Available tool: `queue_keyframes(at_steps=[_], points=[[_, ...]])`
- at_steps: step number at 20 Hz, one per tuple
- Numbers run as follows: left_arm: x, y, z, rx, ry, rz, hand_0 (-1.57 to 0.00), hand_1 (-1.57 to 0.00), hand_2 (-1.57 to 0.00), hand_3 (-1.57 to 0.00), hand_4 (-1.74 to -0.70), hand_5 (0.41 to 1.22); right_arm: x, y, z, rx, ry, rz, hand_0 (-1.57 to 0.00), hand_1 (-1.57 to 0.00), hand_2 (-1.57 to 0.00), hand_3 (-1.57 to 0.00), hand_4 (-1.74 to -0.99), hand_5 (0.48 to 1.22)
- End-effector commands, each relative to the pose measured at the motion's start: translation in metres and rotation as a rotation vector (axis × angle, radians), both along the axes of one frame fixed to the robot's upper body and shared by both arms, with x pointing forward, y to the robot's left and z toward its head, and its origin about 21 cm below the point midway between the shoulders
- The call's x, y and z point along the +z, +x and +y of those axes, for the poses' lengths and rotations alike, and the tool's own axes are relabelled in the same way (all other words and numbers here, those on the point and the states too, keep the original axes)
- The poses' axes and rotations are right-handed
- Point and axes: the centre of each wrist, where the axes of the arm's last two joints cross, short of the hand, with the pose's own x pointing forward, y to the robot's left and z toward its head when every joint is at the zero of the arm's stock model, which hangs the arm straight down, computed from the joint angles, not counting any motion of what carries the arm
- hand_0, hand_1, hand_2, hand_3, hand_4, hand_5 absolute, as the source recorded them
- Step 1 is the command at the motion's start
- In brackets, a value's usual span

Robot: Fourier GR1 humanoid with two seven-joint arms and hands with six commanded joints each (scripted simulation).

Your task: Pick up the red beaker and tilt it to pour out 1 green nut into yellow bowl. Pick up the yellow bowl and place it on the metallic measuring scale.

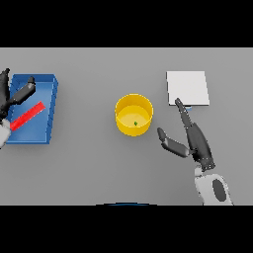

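head view: near to far, one line each
right hand: dark right hand [196,141] nearest the lower edge, on the right; fingers straight, thumb spread toward the left, holding nothing
bowl: round yellow plastic bowl [134,114] mid-table, one small green nut [135,123] already lying inside
key relation: bowl sits to the left of the right hand, slightly farther out, near but not touching; thumb points its way
scale: flat square pale metallic measuring scale [187,88] right of bowl, far side; right fingertips reach its near edge
left hand: dark left hand [14,96] at far left over the blue rectangular tray [49,106], fingers loosely open
beaker: long red beaker [27,116] lying diagonally in tray, just beside left hand
judgement: pour looks done; right hand nearer for bowl pickup
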Motion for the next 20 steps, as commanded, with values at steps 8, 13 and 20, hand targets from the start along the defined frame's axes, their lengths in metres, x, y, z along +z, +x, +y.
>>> queue_keyframes(at_steps=[8, 13, 20], points=[[0.004, 0.004, -0.002, -0.015, 0.0, -0.006, -0.01, -0.01, -0.01, -0.01, -0.73, 0.68, 0.04, 0.049, 0.007, 0.352, -0.607, -0.048, 0.0, 0.0, 0.0, 0.0, -1.192, 0.677], [0.002, -0.001, -0.001, -0.009, -0.002, 0.001, 0.0, 0.0, 0.0, 0.0, -0.74, 0.699, 0.053, 0.075, 0.023, 0.536, -0.883, -0.115, 0.0, 0.0, 0.0, 0.0, -1.226, 0.692], [0.004, 0.001, 0.0, -0.007, -0.004, 0.005, 0.0, 0.0, 0.0, 0.0, -0.75, 0.704, 0.051, 0.097, 0.053, 0.697, -1.113, -0.091, 0.0, 0.0, 0.0, 0.0, -1.218, 0.72]])
